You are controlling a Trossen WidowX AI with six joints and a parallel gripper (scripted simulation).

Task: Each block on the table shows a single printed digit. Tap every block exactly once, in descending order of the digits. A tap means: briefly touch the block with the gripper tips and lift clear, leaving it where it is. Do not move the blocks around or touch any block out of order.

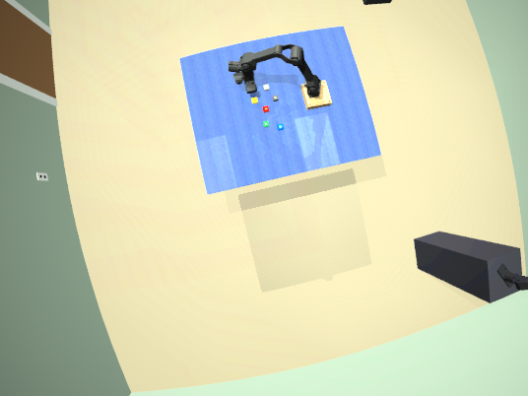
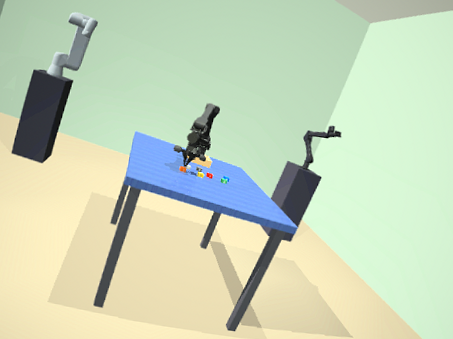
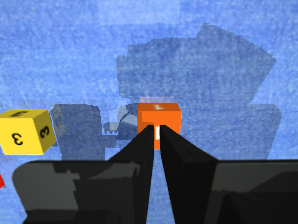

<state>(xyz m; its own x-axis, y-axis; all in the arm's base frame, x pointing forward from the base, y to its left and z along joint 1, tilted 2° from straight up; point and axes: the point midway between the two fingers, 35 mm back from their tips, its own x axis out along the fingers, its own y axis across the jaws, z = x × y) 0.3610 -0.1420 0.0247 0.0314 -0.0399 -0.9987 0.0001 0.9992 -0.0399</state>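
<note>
My gripper (image 3: 156, 130) (image 1: 250, 90) (image 2: 185, 163) is shut with nothing between the fingers. Its tips hang just above and in front of an orange block (image 3: 160, 112) (image 2: 182, 168) that shows a 1. A yellow block (image 3: 22, 131) (image 1: 254, 100) (image 2: 201, 174) with a 3 lies to its left in the wrist view. A red block (image 1: 266, 109) (image 2: 209, 175), a green block (image 1: 266, 124), a blue block (image 1: 280, 127), a white block (image 1: 266, 87) and a dark grey block (image 1: 275, 99) lie apart on the blue table (image 1: 335, 74) (image 2: 234, 200). In the top view the arm hides the orange block.
The arm stands on a wooden base (image 1: 320, 100) at the table's back. A dark pedestal (image 2: 41, 114) with a grey arm and another pedestal (image 2: 296, 193) (image 1: 463, 263) with a black arm stand on the floor away from the table.
</note>
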